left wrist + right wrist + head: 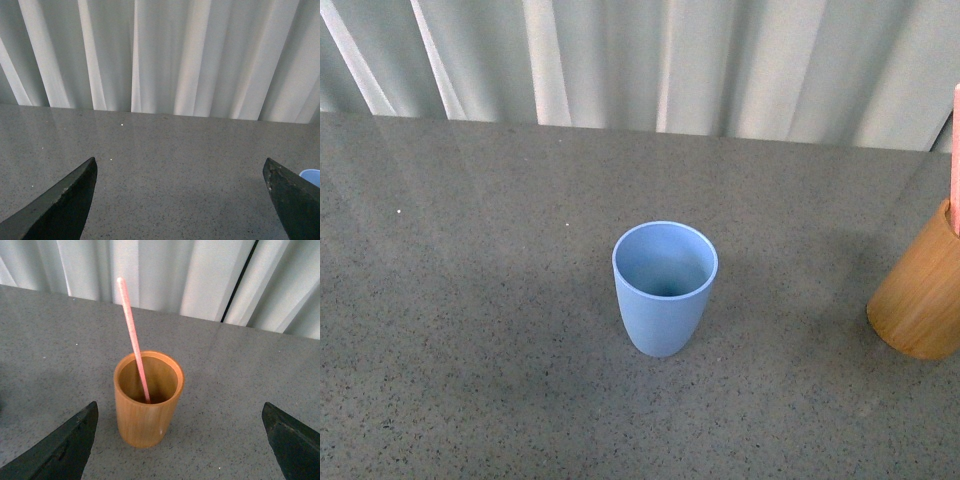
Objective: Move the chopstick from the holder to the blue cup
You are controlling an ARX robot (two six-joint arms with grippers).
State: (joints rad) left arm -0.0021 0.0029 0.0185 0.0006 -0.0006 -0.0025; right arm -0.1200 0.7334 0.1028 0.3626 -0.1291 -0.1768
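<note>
The blue cup (664,287) stands upright and empty in the middle of the grey table. At the right edge of the front view stands the wooden holder (922,298), with a pink chopstick (955,160) rising out of it. In the right wrist view the holder (147,412) is upright with one chopstick (132,337) leaning inside it. My right gripper (179,412) is open, short of the holder, with its dark fingertips (75,437) wide apart. My left gripper (180,172) is open over bare table, and a sliver of the blue cup (312,176) shows beside one fingertip. Neither arm appears in the front view.
A pale pleated curtain (650,60) hangs behind the far edge of the speckled grey table (470,300).
</note>
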